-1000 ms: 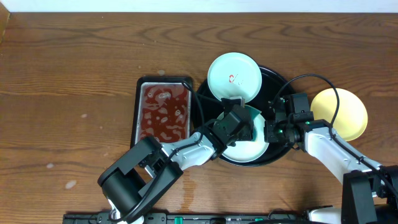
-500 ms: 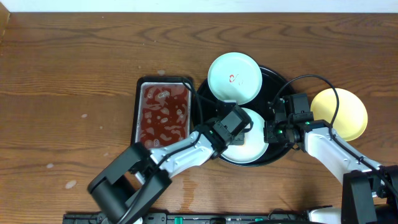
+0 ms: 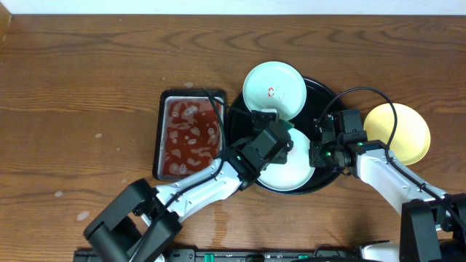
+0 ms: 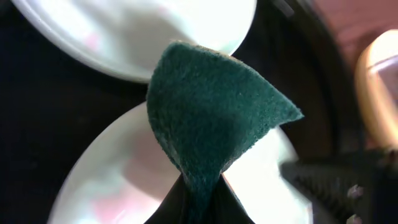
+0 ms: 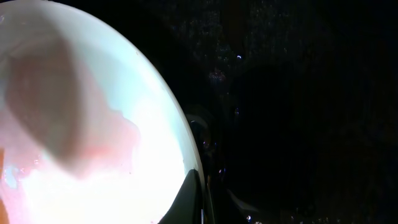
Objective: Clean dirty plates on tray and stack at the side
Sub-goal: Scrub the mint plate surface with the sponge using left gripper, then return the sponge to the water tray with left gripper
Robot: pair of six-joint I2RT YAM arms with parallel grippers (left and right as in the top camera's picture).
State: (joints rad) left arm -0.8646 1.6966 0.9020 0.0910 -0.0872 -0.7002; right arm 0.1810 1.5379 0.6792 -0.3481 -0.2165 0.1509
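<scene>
Three round plates lie flat, faces up, so we find no long axis: the far plate (image 3: 273, 91), red-smeared, overhangs the far rim of the tray (image 3: 324, 102), the near plate (image 3: 291, 171) sits inside it, and the yellow plate (image 3: 400, 132) rests on the surface (image 3: 87, 87) just beside it. Our left end effector (image 4: 199, 198) is clamped on a green scouring pad (image 4: 211, 124) over the near plate, the pad's tip pointing away from the fingers. The right end effector (image 3: 316, 155) pinches that plate's right rim.

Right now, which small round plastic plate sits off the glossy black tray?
The pale yellow plate, on bare wood; both blue-white plates rest on the tray.
</scene>
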